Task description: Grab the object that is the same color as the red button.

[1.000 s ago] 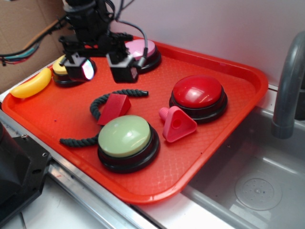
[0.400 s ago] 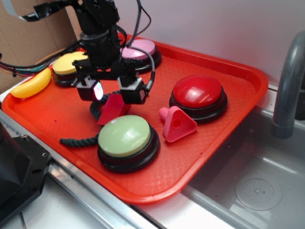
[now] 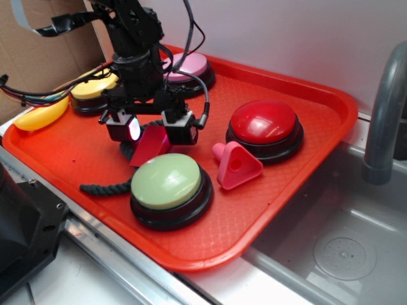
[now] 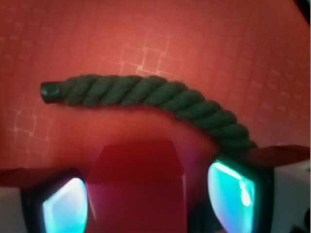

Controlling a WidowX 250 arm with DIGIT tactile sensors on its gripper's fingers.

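A small matte red wedge block (image 3: 151,145) lies on the red tray (image 3: 305,108), left of the glossy red dome button (image 3: 264,124) on its black base. My gripper (image 3: 151,127) hangs low over the block, open, with one finger on each side of it. In the wrist view the block (image 4: 138,184) sits between the two glowing pads (image 4: 65,206), with a gap on each side. A dark green rope (image 4: 146,97) curves just beyond it.
A pale green dome button (image 3: 166,183) stands right in front of the block. A pink triangular piece with a hole (image 3: 237,165) lies beside it. Pink (image 3: 191,67) and yellow (image 3: 92,89) buttons sit at the back, a yellow banana (image 3: 41,113) at the left edge. A sink and faucet (image 3: 381,121) lie right.
My gripper has come almost straight down until it straddles the red block. Its jaws have stayed open. Nothing on the tray has moved.
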